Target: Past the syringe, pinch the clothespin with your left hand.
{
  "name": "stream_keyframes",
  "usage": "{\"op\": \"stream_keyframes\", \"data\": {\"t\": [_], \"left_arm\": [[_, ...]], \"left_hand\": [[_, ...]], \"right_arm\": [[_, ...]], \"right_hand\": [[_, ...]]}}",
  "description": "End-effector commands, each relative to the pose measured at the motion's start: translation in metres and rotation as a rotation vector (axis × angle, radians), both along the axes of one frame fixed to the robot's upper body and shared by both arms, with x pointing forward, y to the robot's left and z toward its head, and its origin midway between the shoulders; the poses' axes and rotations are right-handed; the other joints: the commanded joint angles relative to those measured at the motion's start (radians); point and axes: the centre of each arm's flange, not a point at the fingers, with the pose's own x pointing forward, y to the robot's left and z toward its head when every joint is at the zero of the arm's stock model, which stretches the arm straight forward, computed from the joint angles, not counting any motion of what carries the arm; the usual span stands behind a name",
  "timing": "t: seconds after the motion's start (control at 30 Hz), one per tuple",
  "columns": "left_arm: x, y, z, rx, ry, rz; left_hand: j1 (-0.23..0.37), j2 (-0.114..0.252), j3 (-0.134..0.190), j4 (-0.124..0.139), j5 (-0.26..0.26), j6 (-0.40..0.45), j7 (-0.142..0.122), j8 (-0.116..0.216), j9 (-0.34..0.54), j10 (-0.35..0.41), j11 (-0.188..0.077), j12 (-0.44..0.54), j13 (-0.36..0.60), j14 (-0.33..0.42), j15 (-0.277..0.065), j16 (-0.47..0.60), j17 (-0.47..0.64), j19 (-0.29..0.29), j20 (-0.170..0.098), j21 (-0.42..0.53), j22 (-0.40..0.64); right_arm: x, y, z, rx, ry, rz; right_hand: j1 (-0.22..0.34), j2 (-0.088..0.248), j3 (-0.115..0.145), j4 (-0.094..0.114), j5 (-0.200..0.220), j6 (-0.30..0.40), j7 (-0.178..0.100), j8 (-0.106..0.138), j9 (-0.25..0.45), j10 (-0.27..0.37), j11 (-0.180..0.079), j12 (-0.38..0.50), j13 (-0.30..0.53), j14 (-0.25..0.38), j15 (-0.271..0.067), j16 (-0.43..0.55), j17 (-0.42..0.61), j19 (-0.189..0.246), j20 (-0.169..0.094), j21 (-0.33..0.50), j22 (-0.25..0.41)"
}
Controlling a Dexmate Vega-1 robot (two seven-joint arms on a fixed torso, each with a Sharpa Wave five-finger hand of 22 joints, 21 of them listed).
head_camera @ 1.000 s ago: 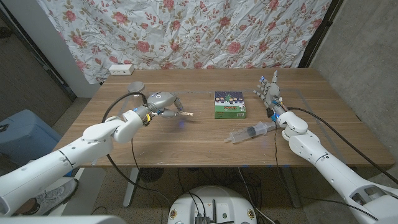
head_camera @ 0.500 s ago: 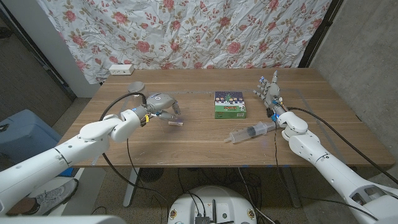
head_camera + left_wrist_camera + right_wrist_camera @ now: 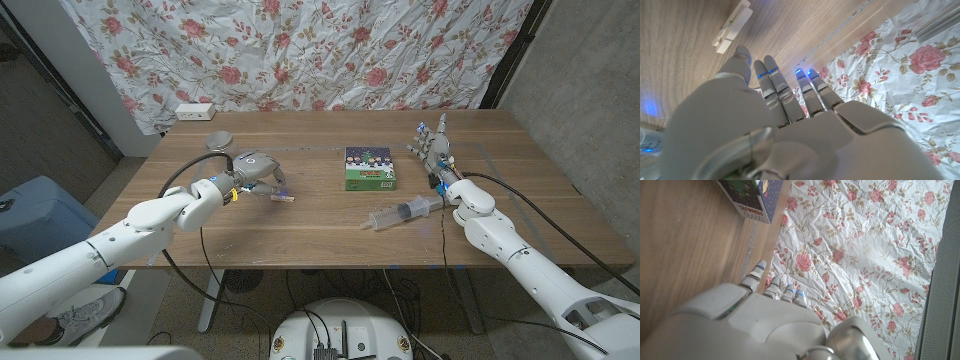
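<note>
The pale wooden clothespin (image 3: 284, 196) (image 3: 732, 27) lies on the table left of centre. My left hand (image 3: 256, 168) (image 3: 770, 120) hovers just behind and left of it, fingers partly curled, holding nothing; a small gap separates the fingertips (image 3: 743, 52) from the pin. The clear syringe (image 3: 403, 212) lies at the right of the table, in front of my right hand (image 3: 432, 150) (image 3: 755, 315). That hand stands on its edge with straight fingers and nothing in it.
A green printed box (image 3: 370, 168) (image 3: 747, 197) stands at the table's middle between the two hands. A clear jar with a grey lid stands at the back left, and a white power strip (image 3: 194, 110) sits on the far edge before the floral cloth.
One second ago my left hand held the clothespin in the air. It lowered the pin to the table, let it go and drew slightly back. The right arm stayed still.
</note>
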Motion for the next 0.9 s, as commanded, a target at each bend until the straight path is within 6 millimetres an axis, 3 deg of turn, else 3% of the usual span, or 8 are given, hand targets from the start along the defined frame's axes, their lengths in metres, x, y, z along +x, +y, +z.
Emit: {"op": "stream_keyframes", "data": {"t": [0.03, 0.4, 0.77, 0.9], "left_arm": [[0.002, 0.0036, -0.0117, 0.016, 0.012, 0.037], [0.0025, 0.0008, -0.0099, 0.057, 0.067, 0.05], [0.001, 0.0021, -0.0089, 0.038, 0.076, 0.041], [0.0006, 0.008, -0.0107, -0.033, 0.066, 0.026]], "left_hand": [[-0.026, -0.003, -0.013, 0.0, 0.003, -0.063, 0.0, -0.002, -0.001, -0.071, -0.001, -0.005, 0.002, -0.028, -0.126, 0.0, 0.003, -0.025, 0.006, -0.003, 0.001], [-0.095, -0.038, -0.045, 0.002, 0.004, -0.259, -0.008, -0.001, -0.009, -0.308, 0.001, -0.004, -0.001, -0.153, -0.079, -0.001, 0.006, -0.115, 0.033, -0.006, -0.001], [-0.147, -0.049, -0.059, 0.007, 0.001, -0.393, 0.016, 0.001, -0.008, -0.455, 0.005, -0.004, -0.002, -0.258, -0.037, -0.001, 0.006, -0.193, 0.058, -0.012, -0.005], [-0.155, -0.049, -0.061, 0.008, 0.001, -0.401, 0.011, 0.003, -0.009, -0.475, 0.006, -0.005, -0.002, -0.261, -0.039, 0.001, 0.006, -0.198, 0.061, -0.011, -0.005]], "right_arm": [[0.0, -0.0001, 0.0, 0.0, 0.0, 0.0], [-0.0001, -0.0001, -0.0001, 0.0, 0.0, 0.0], [0.0, -0.0001, 0.0, 0.003, 0.0, -0.005], [0.0, -0.0001, 0.0, 0.003, 0.0, -0.005]], "right_hand": [[0.001, 0.08, -0.007, -0.001, 0.006, 0.003, 0.0, 0.0, 0.003, 0.003, -0.004, -0.003, 0.005, 0.003, -0.036, -0.002, 0.002, 0.003, 0.003, -0.003, 0.005], [0.001, 0.08, -0.007, -0.001, 0.006, 0.005, -0.001, 0.001, 0.003, 0.005, -0.003, -0.002, 0.005, 0.003, -0.037, -0.002, 0.002, 0.004, 0.003, -0.003, 0.005], [0.001, 0.08, -0.007, -0.001, 0.006, 0.003, 0.001, 0.0, 0.003, 0.002, -0.002, -0.003, 0.005, 0.003, -0.037, -0.002, 0.002, 0.004, 0.003, -0.003, 0.005], [0.001, 0.08, -0.007, -0.001, 0.006, 0.004, -0.001, 0.0, 0.003, 0.003, -0.003, -0.003, 0.005, 0.003, -0.036, -0.002, 0.002, 0.004, 0.003, -0.003, 0.005]]}}
